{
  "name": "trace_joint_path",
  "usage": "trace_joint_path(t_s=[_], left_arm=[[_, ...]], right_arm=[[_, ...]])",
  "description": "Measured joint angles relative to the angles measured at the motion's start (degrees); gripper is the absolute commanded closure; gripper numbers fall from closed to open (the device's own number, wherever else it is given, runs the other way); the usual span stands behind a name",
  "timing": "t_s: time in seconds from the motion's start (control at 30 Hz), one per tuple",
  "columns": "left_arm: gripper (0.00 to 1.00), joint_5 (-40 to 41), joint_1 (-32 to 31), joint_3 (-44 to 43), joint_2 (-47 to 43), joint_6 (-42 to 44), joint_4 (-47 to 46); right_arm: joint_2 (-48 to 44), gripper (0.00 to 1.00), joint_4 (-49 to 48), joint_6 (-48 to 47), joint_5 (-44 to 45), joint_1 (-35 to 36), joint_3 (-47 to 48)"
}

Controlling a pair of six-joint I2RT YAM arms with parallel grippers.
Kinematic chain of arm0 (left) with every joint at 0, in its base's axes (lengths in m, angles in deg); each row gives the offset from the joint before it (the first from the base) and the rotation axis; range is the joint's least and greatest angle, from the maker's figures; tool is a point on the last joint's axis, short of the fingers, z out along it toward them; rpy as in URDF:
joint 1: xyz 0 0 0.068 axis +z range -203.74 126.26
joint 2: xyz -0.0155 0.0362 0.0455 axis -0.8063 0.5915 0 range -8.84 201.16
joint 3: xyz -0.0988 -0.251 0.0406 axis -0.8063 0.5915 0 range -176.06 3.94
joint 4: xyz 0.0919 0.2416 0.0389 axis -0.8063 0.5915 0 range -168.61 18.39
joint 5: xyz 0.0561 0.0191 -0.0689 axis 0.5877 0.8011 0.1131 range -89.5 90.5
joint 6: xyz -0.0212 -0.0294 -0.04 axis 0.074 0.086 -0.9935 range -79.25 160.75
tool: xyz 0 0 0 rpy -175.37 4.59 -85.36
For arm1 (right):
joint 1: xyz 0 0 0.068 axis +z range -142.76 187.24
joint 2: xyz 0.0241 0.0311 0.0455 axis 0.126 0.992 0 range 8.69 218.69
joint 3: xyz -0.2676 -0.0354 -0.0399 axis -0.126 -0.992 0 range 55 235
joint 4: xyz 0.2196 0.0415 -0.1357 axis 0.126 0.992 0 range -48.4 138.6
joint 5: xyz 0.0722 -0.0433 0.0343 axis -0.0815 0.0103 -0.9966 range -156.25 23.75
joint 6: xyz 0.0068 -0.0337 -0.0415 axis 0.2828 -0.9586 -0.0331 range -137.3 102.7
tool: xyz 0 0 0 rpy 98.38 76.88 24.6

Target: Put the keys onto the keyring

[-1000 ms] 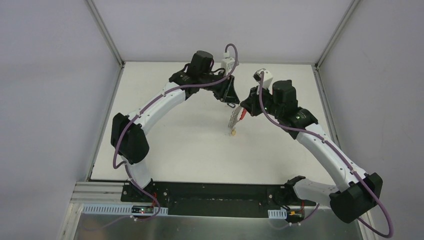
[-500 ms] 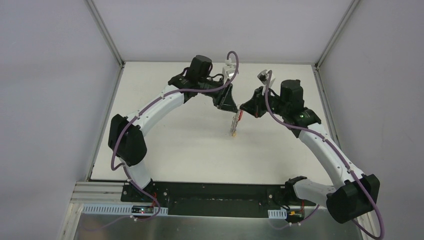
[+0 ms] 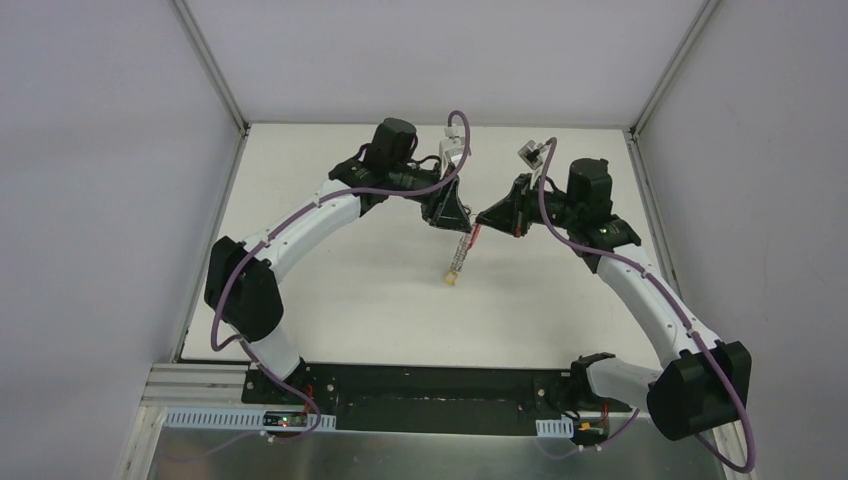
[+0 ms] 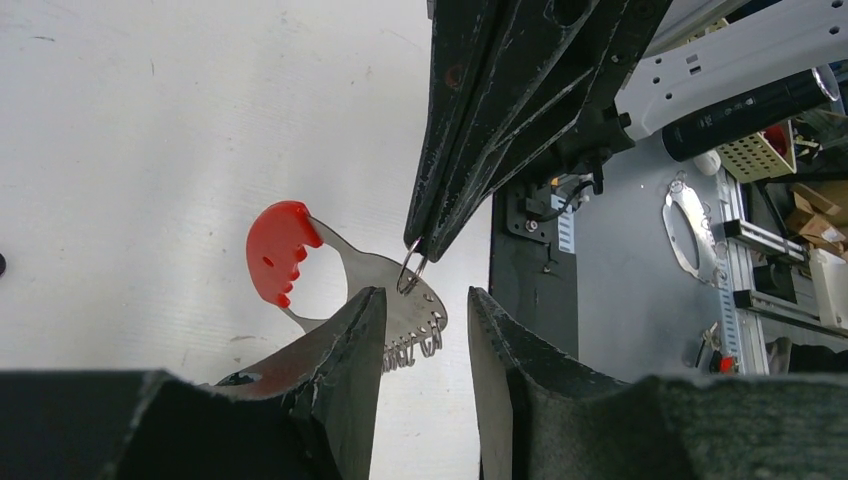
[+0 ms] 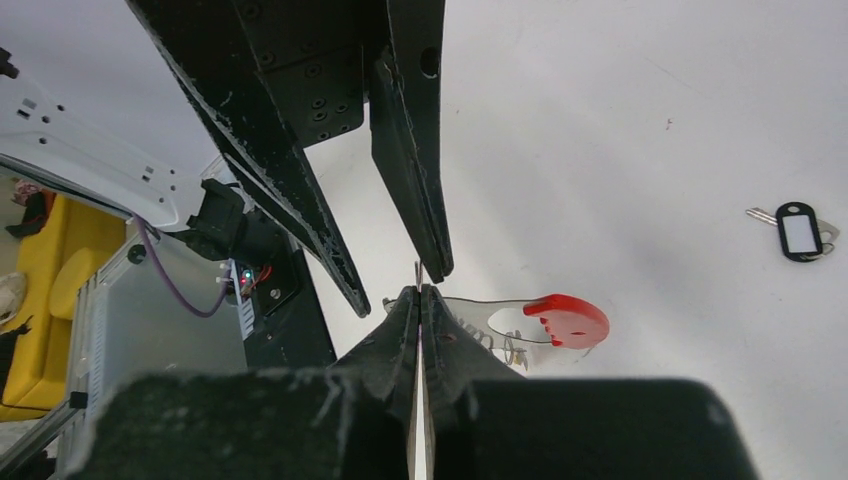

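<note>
While right gripper (image 5: 421, 305) has its fingers pressed together on a thin silver ring (image 4: 410, 272) at the top of the keyring (image 3: 458, 256), left gripper (image 4: 427, 310) stands spread, the keyring's grey plate just behind one finger and nothing gripped. Keyring is off the table (image 3: 330, 280) at the top end and dangles between the two tips. Whether the low end touches, cannot tell. Long axis in top view runs from the grippers down toward the near edge, yellow head (image 3: 450, 279) lowest. Red tab (image 4: 278, 250) sticks out sideways near the top. Keys lie flat on the table, well apart from the keyring. Judged step: keyring presented, joining not yet begun. Next move likely calls for the free left gripper to fetch the keys with a fine pinch, then line their opening up with the held ring.
</note>
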Motion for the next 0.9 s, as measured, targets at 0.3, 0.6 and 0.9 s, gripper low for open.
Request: trace_joint_path(t_s=[0.3,0.6,0.9], left_arm=[[0.74,-0.1,0.5,2.2,-2.0,-1.4,-3.5],[0.82,-0.3,0.5,3.9,-2.1,-5.5,-8.2],[0.91,-0.4,0.5,4.0,-2.1,-8.3,-11.1]], right_arm=[[0.1,1.00,-3.5,2.3,-5.7,-1.2,-1.2],[0.2,1.00,-6.9,4.6,-7.3,-1.6,-2.0],[0.4,1.00,-8.8,5.7,-7.8,-1.8,-3.5]])
